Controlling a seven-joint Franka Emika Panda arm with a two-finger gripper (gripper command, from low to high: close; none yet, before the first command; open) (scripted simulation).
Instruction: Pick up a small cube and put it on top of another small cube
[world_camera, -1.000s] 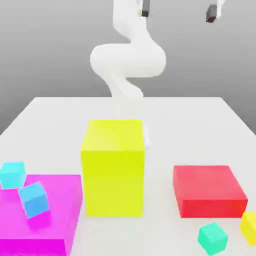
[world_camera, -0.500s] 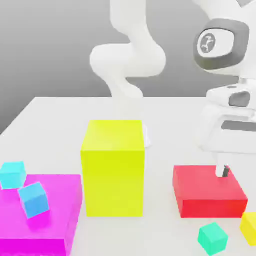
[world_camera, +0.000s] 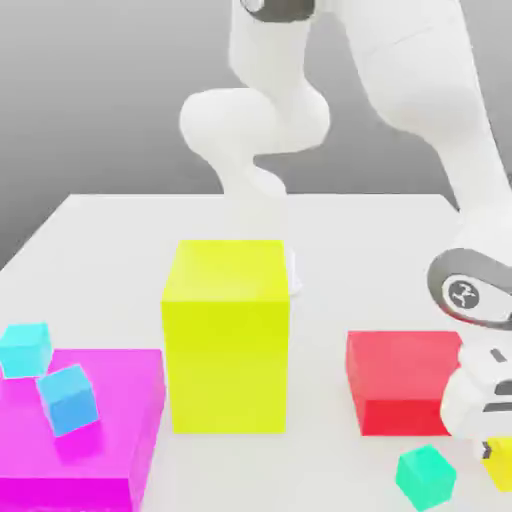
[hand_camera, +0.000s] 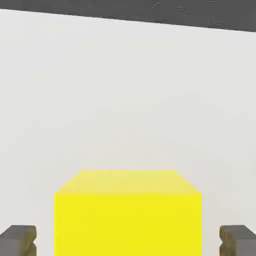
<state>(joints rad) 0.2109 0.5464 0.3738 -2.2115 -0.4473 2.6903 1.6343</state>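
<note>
Jaws released, the gripper (hand_camera: 128, 241) straddles the yellow cube (hand_camera: 127, 225) on the white table (world_camera: 370, 235), lower than moments earlier. The blue cube (world_camera: 68, 400) remains on the magenta block (world_camera: 110, 395); behind stands a grey backdrop (world_camera: 100, 100).

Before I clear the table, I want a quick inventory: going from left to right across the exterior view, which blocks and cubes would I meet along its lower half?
Small cyan cube, small sky-blue cube, flat magenta block, tall yellow block, flat red block, small green cube, small yellow cube.
</note>
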